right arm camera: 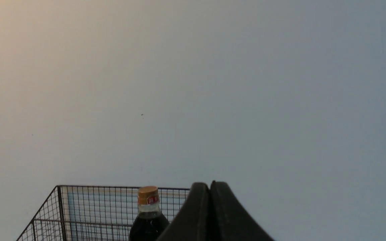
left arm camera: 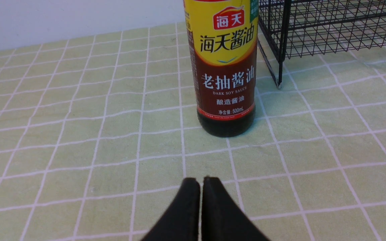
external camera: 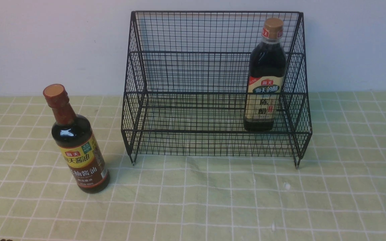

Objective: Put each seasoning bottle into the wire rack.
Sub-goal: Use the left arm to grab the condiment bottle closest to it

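Surface: a pale green tablecloth (external camera: 213, 207) with a white grid covers the table; neither arm shows in the front view.
Left gripper: the left gripper (left arm camera: 201, 182) sits low over the cloth with its fingers pressed together and nothing between them. It touches no object and points at the nearest bottle, which stands a short way ahead of the tips. This looks like a line-up before a reach, and the jaws would have to spread first.
Right gripper: the right gripper (right arm camera: 209, 186) is also pressed together and empty. Its camera tilts up toward the wall, so it seems lifted clear of the rack, probably to leave the placed bottle alone.
Dark soy sauce bottle: the dark soy sauce bottle (external camera: 79, 147), slim with a red-brown cap and a yellow-brown label, stands upright on the cloth outside the rack. It is near the rack's front left leg but apart from it, and it is the one item not yet stowed.
Wire rack: the black wire rack (external camera: 193, 100) stands on short legs farther back, its open front toward the robot.
Vinegar bottle: the vinegar bottle (external camera: 265, 87), with a gold-tan cap and a cream label, stands upright on the lower tier by the rack's right side, so its half of the job looks finished.
Wall: a plain pale wall (external camera: 45, 43) rises behind the rack.
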Robot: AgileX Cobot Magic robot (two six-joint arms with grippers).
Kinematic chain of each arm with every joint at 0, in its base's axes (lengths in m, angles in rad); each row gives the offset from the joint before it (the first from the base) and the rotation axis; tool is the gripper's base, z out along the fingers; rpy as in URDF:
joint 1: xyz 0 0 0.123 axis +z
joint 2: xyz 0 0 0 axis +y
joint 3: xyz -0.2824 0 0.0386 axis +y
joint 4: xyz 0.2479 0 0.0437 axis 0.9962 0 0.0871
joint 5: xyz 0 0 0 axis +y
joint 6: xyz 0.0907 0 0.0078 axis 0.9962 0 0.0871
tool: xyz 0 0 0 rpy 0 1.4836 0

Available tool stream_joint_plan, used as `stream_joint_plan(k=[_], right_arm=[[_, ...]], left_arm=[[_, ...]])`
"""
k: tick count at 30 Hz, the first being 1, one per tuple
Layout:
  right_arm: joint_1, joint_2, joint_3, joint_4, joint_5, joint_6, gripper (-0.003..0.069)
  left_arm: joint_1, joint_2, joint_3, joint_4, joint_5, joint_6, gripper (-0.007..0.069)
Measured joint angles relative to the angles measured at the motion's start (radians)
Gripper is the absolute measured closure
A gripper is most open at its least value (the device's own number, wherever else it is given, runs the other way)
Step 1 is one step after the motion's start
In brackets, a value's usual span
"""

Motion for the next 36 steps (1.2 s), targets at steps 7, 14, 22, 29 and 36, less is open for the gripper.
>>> stream_joint_plan(k=[7,14,22,29,36], right_arm=[[0.0,0.0,0.078,-0.104,0.007,-0.02,0.0671],[-0.012,-0.011,0.243,-0.205,0.008,-0.018,0.0671],[-0.118,-0.086,0.527,-0.175,0.023,0.0,0.0671],[-0.119,-0.095,0.543,-0.174,0.029,0.001,0.0671],[-0.119,-0.095,0.543,-0.174,0.029,0.001,0.0671]], left_arm=[[0.0,0.0,0.0,0.0,0.0,0.0,0.0631],[0.0,0.0,0.0,0.0,0.0,0.0,0.0631],[0.0,0.0,0.0,0.0,0.0,0.0,0.0631],[0.0,0.0,0.0,0.0,0.0,0.0,0.0631],[0.0,0.0,0.0,0.0,0.0,0.0,0.0631]])
